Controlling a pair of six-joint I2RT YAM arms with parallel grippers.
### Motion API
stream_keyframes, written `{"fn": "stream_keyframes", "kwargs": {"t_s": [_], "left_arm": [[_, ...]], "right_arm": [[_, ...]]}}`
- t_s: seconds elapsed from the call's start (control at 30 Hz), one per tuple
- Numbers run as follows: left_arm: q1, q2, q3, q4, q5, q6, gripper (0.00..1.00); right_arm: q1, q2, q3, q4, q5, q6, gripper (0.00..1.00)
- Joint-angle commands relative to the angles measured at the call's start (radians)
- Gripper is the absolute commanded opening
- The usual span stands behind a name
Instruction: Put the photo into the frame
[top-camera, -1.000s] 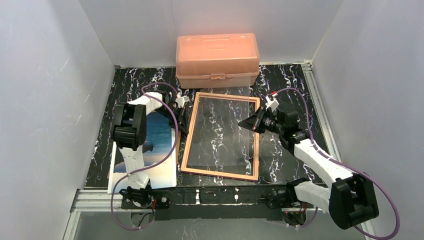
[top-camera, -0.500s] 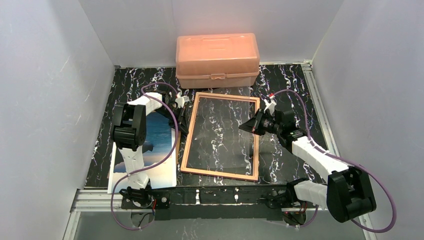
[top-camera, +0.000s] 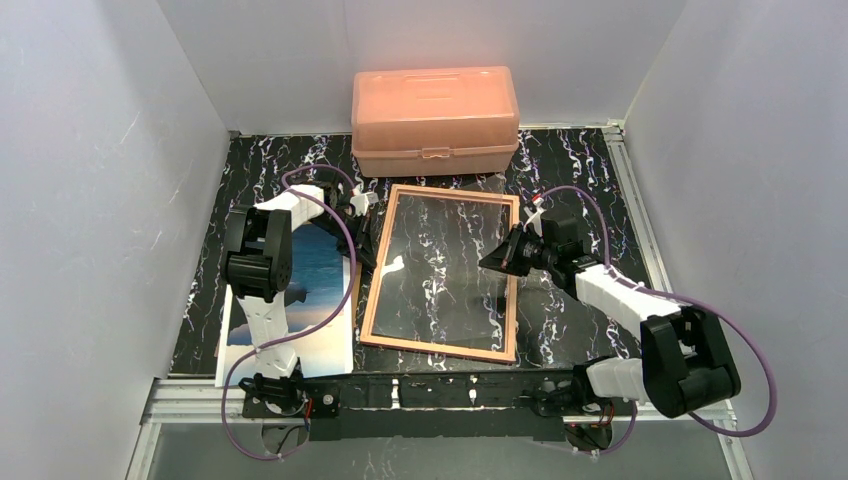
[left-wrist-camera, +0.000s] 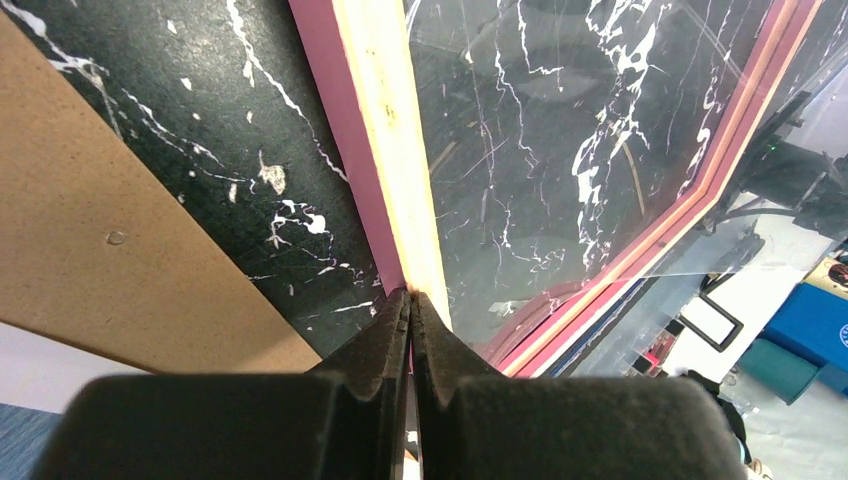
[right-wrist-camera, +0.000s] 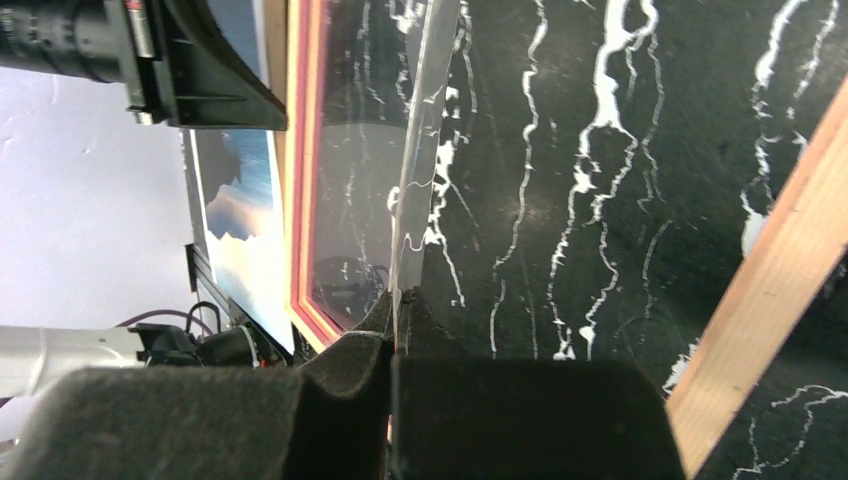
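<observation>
The frame lies flat mid-table, tan-orange back up, with pink showing on its side. My left gripper is shut at the frame's left rail, fingertips together and pressing against the wood. My right gripper is shut on the right edge of the clear pane, which tilts up out of the frame; the frame's right rail lies beside it. The photo, blue sky and clouds, lies left of the frame, partly under my left arm, and also shows in the right wrist view.
A salmon-pink lidded box stands at the back, just behind the frame's far rail. A brown backing board lies left of the frame near the photo. White walls close in the black marbled table on three sides.
My right arm has lowered and turned slightly, carrying the pane's edge down toward the frame; a bright glare now shows on the pane. The left arm has not moved.
</observation>
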Motion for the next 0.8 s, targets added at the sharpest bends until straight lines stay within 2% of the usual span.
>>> {"fn": "stream_keyframes", "kwargs": {"t_s": [0.0,0.4,0.77], "left_arm": [[-0.013,-0.039,-0.015,-0.014,0.003,0.016,0.00],[-0.013,-0.045,-0.015,-0.017,0.002,0.017,0.00],[-0.012,-0.054,-0.026,-0.017,0.001,0.026,0.00]], "right_arm": [[0.015,0.036,-0.001,-0.035,-0.061,-0.025,0.01],[-0.024,0.048,0.054,-0.159,-0.080,-0.054,0.01],[-0.023,0.128,0.082,-0.225,-0.097,-0.048,0.01]]}}
